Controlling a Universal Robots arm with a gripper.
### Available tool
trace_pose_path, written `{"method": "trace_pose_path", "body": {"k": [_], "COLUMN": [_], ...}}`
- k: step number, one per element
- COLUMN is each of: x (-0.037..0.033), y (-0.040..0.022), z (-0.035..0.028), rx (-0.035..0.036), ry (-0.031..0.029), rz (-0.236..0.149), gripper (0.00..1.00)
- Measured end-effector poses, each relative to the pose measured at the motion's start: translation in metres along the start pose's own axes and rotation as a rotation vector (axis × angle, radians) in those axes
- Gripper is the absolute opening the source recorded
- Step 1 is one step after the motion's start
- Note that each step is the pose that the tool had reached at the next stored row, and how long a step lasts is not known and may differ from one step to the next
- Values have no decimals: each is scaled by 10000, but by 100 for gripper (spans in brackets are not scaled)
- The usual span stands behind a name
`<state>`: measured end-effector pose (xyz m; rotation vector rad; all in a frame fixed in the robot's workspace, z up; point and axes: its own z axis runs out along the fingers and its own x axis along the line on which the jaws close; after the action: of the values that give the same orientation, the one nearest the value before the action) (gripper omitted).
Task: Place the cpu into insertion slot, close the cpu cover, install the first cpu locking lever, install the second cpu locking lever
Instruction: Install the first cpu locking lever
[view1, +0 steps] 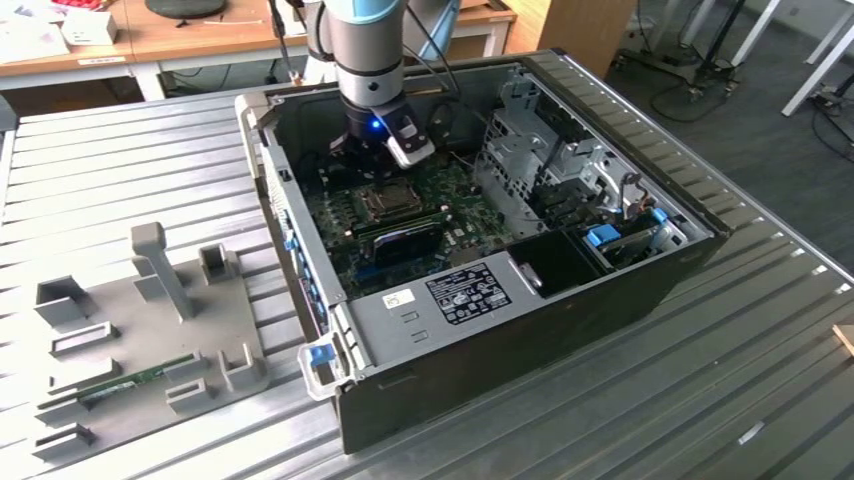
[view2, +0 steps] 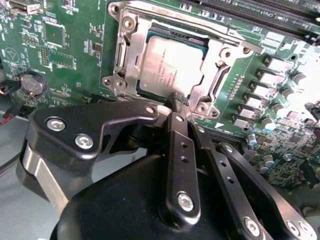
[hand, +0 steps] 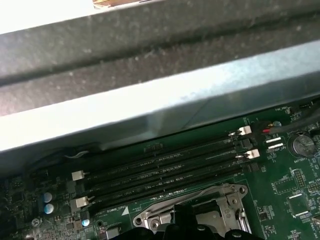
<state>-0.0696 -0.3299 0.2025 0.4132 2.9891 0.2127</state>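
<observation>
The cpu (view2: 172, 67) lies flat in the insertion slot (view1: 388, 202) on the green motherboard (view2: 75, 45), its metallic top showing through the cut-out. The silvery cpu cover (view2: 216, 60) lies down over it, framing the chip. A thin metal lever rod (view2: 240, 42) runs along one edge of the socket. My gripper (view2: 178, 100) hangs just above the socket's rim with its black fingers pressed together and nothing visible between them. In the exterior view the gripper (view1: 378, 168) reaches down into the open computer case, right over the socket. In the first wrist view the cover's edge (hand: 220, 200) shows beside the fingertips (hand: 184, 217).
Long black memory slots (hand: 165, 172) run beside the socket, with the grey case wall (hand: 150, 100) close behind them. A coin battery (view2: 31, 82) and rows of capacitors (view2: 270, 100) flank the socket. A drive cage (view1: 547, 150) fills the case's right. A grey fixture plate (view1: 147, 330) lies on the table.
</observation>
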Motion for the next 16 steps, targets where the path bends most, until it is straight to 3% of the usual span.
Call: {"method": "trace_pose_path", "body": {"k": [4,8,9,10,13,14,16], "x": [-2,-11,-12,-13,-12,-13,-23], "y": [4,17,19,20,20,19,22], "z": [-26,-109,-119,-125,-128,-128,-126], "rx": [-29,-18,23,121,515,655,655], "ry": [42,59,54,38,-22,0,62], "rz": [-274,-424,-455,-492,-643,-773,-902], "gripper": [11,11,11,11,11,11,11]}}
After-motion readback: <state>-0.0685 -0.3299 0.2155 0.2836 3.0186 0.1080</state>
